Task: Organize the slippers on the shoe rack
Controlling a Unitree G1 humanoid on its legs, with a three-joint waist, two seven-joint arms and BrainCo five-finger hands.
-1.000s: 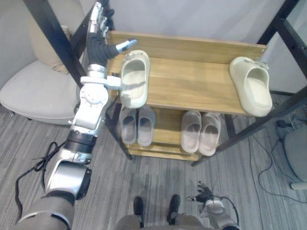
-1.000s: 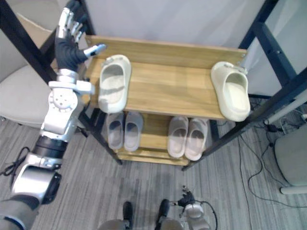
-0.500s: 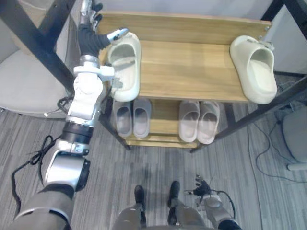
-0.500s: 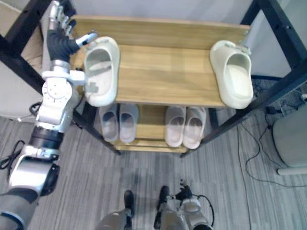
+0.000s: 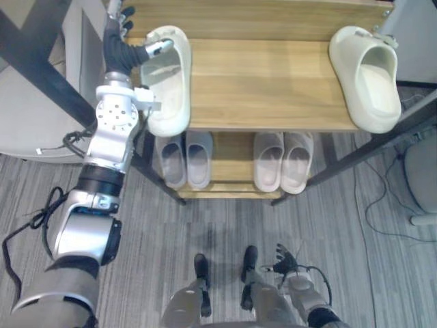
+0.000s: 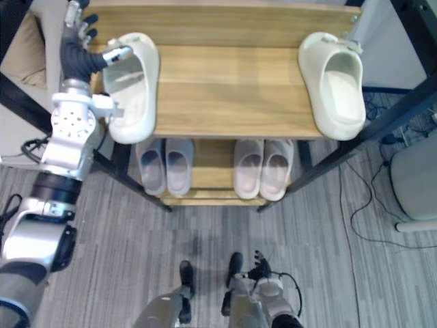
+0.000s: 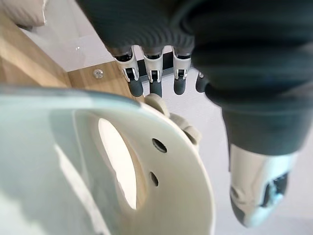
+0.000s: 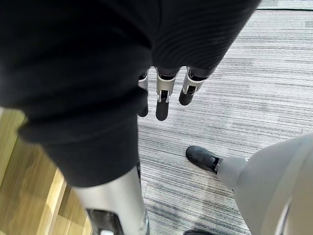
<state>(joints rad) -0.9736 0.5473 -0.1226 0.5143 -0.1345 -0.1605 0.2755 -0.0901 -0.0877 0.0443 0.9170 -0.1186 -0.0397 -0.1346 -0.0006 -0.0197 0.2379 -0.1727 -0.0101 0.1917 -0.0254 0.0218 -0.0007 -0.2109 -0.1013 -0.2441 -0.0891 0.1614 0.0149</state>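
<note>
A cream slipper (image 5: 168, 85) lies at the left end of the rack's wooden top shelf (image 5: 266, 82), its heel hanging over the front edge. My left hand (image 5: 121, 56) stands beside its toe with straight fingers pointing up. The thumb (image 5: 156, 48) hovers over the toe, seen close in the left wrist view as thumb (image 7: 257, 196) beside slipper (image 7: 166, 166). The matching cream slipper (image 5: 369, 75) lies at the shelf's right end. My right hand (image 5: 287, 262) hangs low over the floor, open, its straight fingers (image 8: 162, 100) holding nothing.
On the lower shelf sit a pair of grey slippers (image 5: 184, 160) and a pair of pale pink slippers (image 5: 283, 160). Black frame posts (image 5: 41, 55) stand at the rack's corners. A beige cushioned chair (image 5: 31, 119) is left of the rack. Grey striped carpet (image 5: 205, 225) lies in front.
The whole view has shifted, so the camera moved. My left thumb, beside the left slipper's toe before, now hovers over it. The right slipper has not moved.
</note>
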